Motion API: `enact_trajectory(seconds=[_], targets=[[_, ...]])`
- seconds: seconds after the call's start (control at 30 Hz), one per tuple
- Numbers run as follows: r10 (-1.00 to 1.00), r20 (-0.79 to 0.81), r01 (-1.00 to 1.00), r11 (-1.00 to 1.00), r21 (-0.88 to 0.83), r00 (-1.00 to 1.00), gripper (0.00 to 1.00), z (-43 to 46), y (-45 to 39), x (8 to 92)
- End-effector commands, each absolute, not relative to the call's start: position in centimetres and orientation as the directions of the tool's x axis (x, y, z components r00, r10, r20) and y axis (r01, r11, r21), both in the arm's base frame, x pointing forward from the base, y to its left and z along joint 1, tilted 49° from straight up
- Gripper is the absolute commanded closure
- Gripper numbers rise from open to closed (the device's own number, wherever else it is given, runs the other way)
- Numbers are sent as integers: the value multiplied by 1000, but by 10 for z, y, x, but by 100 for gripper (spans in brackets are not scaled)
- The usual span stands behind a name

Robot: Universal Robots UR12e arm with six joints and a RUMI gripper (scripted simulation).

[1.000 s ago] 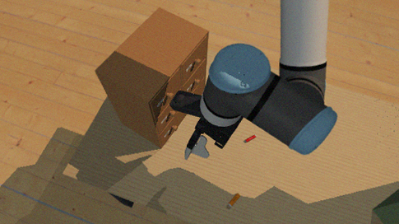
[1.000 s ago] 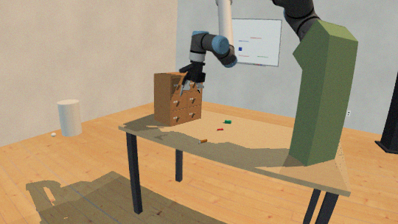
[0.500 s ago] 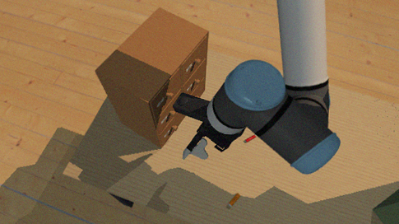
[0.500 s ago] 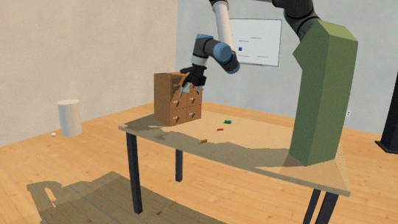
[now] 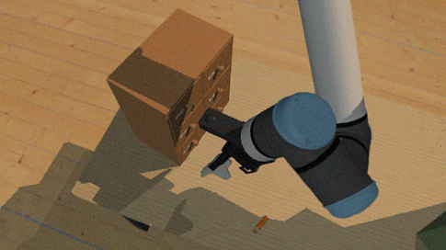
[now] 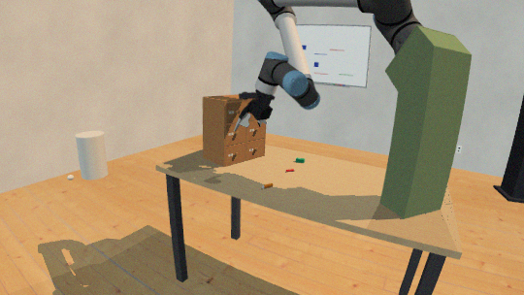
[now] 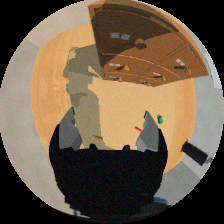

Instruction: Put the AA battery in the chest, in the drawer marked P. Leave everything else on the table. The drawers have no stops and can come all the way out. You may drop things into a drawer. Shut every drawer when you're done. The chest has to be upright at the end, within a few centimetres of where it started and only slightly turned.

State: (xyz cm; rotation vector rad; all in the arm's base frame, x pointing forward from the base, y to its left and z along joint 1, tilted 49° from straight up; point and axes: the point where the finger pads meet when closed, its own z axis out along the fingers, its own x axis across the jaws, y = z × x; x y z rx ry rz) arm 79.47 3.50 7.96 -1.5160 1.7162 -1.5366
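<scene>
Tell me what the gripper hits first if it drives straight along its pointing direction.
Probably the table. The open gripper points at bare wood just in front of the chest, whose drawer fronts sit farther along. Depth is unclear, so a slightly higher line might meet the chest instead.

A brown wooden chest of small drawers (image 6: pixel 233 130) stands upright near the far left corner of the tan table top (image 6: pixel 340 194). The black two-jaw gripper (image 6: pixel 246 116) hangs spread wide, empty, against its upper front. An orange-and-grey AA battery (image 6: pixel 267 185) lies near the front edge.
</scene>
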Motion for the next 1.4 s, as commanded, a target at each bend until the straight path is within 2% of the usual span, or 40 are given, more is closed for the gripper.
enact_trajectory(seconds=[0.0, 0.67, 1.37], targets=[[-869, 357, -386, -216, -897, -343, 0, 79, 32, 802], [-869, 356, -114, -338, -934, -343, 0, 77, 20, 832], [-869, 356, 170, -430, -886, -343, 0, 75, 7, 863]])
